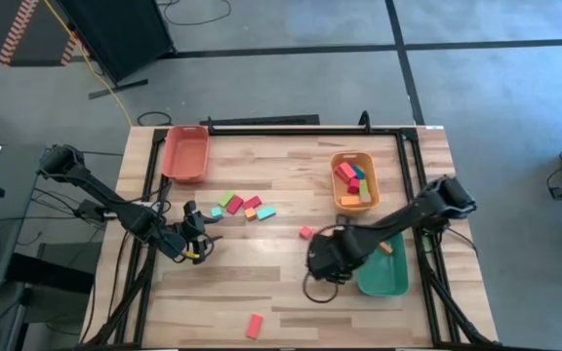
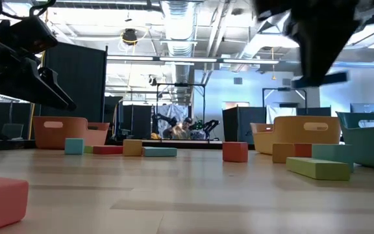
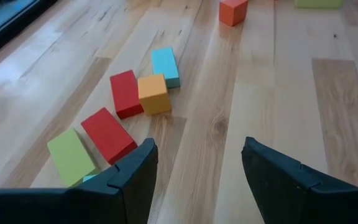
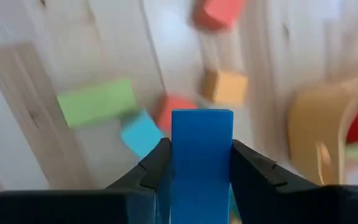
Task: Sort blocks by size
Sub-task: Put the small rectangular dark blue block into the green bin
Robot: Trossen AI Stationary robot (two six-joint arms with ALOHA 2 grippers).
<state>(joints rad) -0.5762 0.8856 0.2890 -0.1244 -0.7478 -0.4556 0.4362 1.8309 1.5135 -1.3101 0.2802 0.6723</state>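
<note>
Blocks (image 1: pixel 351 177) fill orange tray (image 1: pixel 338 198); red-orange tray (image 1: pixel 185 174) holds none visible.

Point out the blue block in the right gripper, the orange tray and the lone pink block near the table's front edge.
blue block (image 4: pixel 201 162): right wrist view, middle of its face between the fingers.
orange tray (image 1: pixel 340 200): high view, its left rim.
pink block (image 1: pixel 255 326): high view, centre of its top.
</note>
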